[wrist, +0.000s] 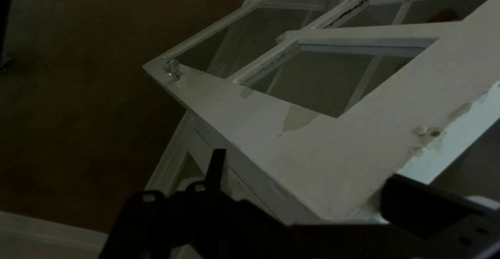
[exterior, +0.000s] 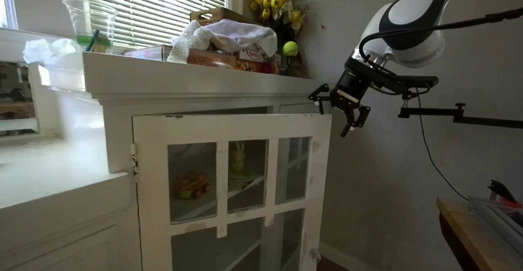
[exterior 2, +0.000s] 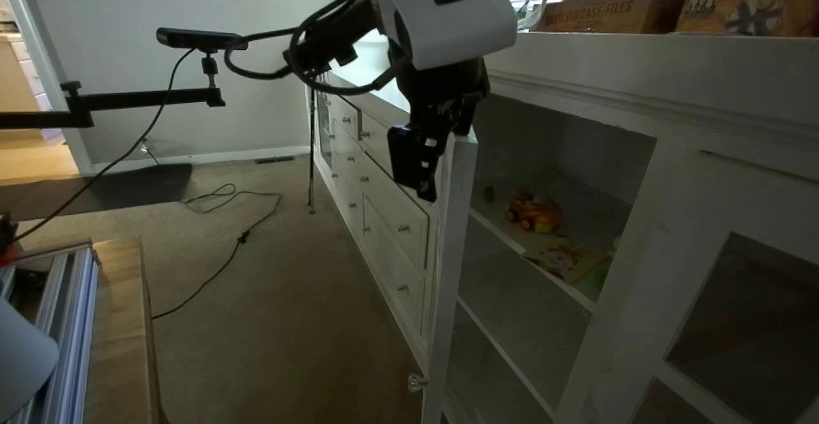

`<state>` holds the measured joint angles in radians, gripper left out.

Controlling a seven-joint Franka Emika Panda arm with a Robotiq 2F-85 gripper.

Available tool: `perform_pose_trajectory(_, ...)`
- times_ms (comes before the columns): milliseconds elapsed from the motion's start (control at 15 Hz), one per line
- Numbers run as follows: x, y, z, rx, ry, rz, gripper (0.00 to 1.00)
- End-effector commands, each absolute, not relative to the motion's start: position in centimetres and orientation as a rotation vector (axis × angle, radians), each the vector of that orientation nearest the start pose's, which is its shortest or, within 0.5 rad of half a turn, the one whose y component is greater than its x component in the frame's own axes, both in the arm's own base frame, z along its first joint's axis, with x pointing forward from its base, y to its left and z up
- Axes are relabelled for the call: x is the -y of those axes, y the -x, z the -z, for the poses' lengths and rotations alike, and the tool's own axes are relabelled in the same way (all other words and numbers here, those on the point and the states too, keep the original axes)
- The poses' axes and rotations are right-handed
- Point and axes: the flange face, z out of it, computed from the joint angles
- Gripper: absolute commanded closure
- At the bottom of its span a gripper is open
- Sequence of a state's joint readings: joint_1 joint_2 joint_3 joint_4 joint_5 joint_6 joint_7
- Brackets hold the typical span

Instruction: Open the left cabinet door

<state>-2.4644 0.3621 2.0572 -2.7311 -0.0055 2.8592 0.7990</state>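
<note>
The door [exterior: 222, 181] stands ajar, swung out from the cabinet [exterior: 204, 83], and a toy car [exterior 2: 534, 212] shows on a shelf behind it. Its long axis is upright, and a hinge [exterior: 135, 162] marks the side far from the arm [exterior: 402, 34].

The jaws are spread, with no clamp to be seen. They sit at the door's upper free corner: one fingertip [exterior: 321, 108] at the top edge, the other just past the free edge. Whether either touches, I cannot tell. From the jaws, then, the door runs down and off toward the hinge, with the knob [exterior: 314, 256] well below.

The opening looks part done. The next move, I judge, should carry that corner further outward, away from the twin door [exterior 2: 755, 206] and round toward the drawers [exterior 2: 384, 210]. The push must bear from the cabinet side; if the corner slips free of the jaws, the door may stay put.
</note>
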Motion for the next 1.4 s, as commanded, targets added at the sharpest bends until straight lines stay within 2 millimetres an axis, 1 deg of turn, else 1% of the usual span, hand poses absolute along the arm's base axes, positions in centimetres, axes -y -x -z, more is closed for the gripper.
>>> perform_pose_trajectory(0,13.2,-37.9,-29.5,-1.567,2.364,0.180,0.00)
perform_pose_trajectory(267,12.0,-37.1,-31.3,-1.528,2.462,0.149,0.00)
perform_pose_trajectory(600,9.7,-35.0,-34.3,-1.463,2.602,0.151,0.00)
perform_pose_trajectory(667,9.6,-34.2,-35.3,-1.449,2.626,0.157,0.00)
perform_pose_trajectory(733,9.8,-34.7,-36.5,-1.434,2.643,0.145,0.00)
perform_pose_trajectory(800,9.7,-34.1,-37.3,-1.415,2.660,0.134,0.00)
perform_pose_trajectory(867,9.1,-33.1,-37.3,-1.394,2.678,0.127,0.00)
perform_pose_trajectory(1000,9.6,-32.8,-38.8,-1.345,2.713,0.114,0.00)
perform_pose_trajectory(1133,9.8,-32.6,-39.8,-1.310,2.692,0.155,0.00)
perform_pose_trajectory(1333,10.2,-33.2,-40.6,-1.287,2.649,0.330,0.00)
